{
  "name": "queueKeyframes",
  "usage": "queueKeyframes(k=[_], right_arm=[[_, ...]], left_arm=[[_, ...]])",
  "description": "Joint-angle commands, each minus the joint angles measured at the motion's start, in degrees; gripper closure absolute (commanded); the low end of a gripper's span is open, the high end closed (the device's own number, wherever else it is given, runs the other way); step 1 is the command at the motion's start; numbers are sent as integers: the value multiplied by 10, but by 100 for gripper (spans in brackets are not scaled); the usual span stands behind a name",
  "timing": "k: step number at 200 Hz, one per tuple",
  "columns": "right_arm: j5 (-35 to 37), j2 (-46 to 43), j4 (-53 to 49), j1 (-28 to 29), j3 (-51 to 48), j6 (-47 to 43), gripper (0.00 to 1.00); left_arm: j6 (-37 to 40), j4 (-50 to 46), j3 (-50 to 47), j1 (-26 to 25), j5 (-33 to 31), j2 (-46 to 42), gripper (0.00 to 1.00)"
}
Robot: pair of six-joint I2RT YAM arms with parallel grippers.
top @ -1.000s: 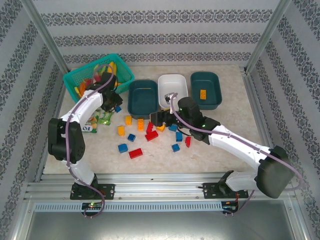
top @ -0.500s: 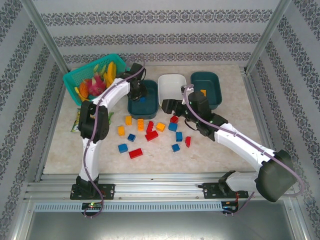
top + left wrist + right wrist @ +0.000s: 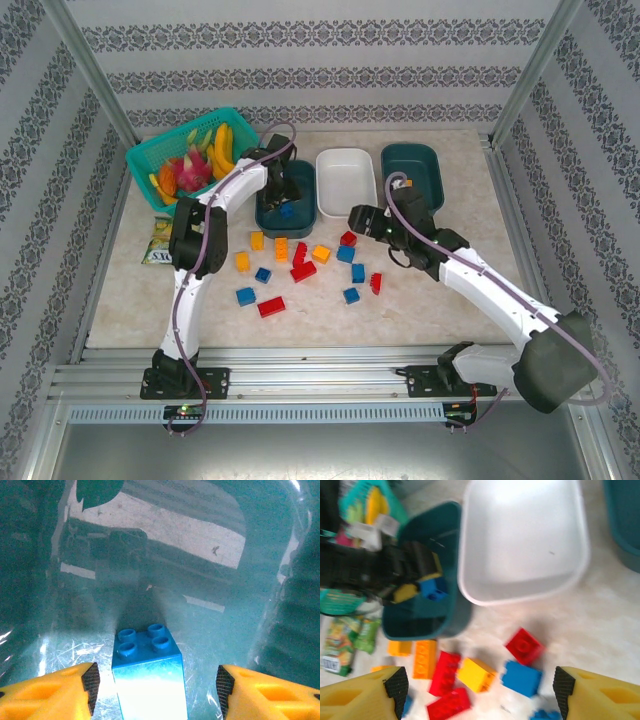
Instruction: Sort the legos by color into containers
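Observation:
My left gripper (image 3: 155, 685) stands open low inside the left dark teal tray (image 3: 300, 224), its pads (image 3: 90, 685) clear of the blue brick (image 3: 147, 670) that rests on the tray floor between them. In the top view that brick (image 3: 287, 210) lies just below the left gripper (image 3: 283, 195). My right gripper (image 3: 356, 218) hangs open and empty above the loose bricks, close to the white tray (image 3: 346, 180). Under it lie a red brick (image 3: 524, 646), a blue one (image 3: 521, 677) and a yellow one (image 3: 476, 674). Several red, blue and orange bricks are scattered on the table around (image 3: 303, 270).
A second dark teal tray (image 3: 425, 160) stands right of the white one. A bright teal mesh basket (image 3: 150, 155) with toy fruit sits at the back left, a snack packet (image 3: 160, 243) beside the left arm. Metal frame posts (image 3: 100, 90) flank the table.
My left gripper carried the blue brick into the left teal tray and opened, leaving it on the floor. The right gripper moved right, off the brick pile, still open.

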Motion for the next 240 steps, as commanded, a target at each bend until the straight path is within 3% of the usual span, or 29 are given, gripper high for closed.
queueKeyframes(k=[1, 35, 77, 112, 153, 240], right_arm=[[33, -10, -185, -12, 17, 29, 25], [-66, 14, -245, -53, -8, 42, 33], [-105, 80, -216, -55, -21, 55, 35], [-106, 134, -208, -55, -21, 53, 40], [-112, 174, -187, -55, -20, 43, 45], [-111, 220, -155, -52, -30, 46, 56]], left_arm=[[3, -12, 5, -2, 6, -87, 31], [46, 89, -150, -37, 59, -255, 27], [72, 248, -444, -84, 183, -486, 23], [68, 262, -587, -113, 204, -621, 21], [52, 248, -641, -116, 194, -688, 20], [48, 259, -644, -130, 195, -680, 20]])
